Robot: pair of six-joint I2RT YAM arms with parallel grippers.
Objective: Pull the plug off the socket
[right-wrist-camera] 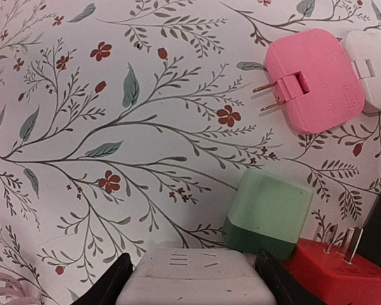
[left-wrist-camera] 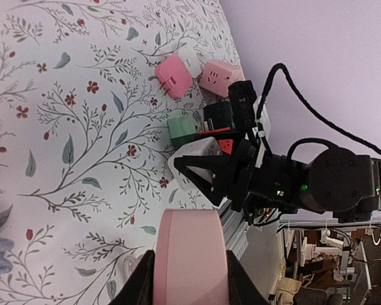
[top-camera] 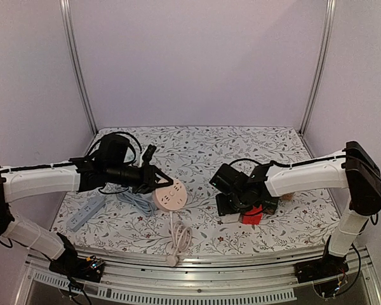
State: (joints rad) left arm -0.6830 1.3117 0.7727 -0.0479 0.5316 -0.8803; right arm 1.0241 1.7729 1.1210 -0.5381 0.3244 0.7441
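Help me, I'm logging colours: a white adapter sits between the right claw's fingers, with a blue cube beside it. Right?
Wrong colour: the cube beside the white adapter, between the fingers of the right claw, is green, not blue; the right wrist view shows it.

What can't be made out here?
Top view: the plug cluster, mostly hidden by the right gripper.
Right wrist: the white cube, lower part cut off by the bottom edge.
Left wrist: the pink socket, seen edge-on in the left gripper; any plug in it is out of sight.
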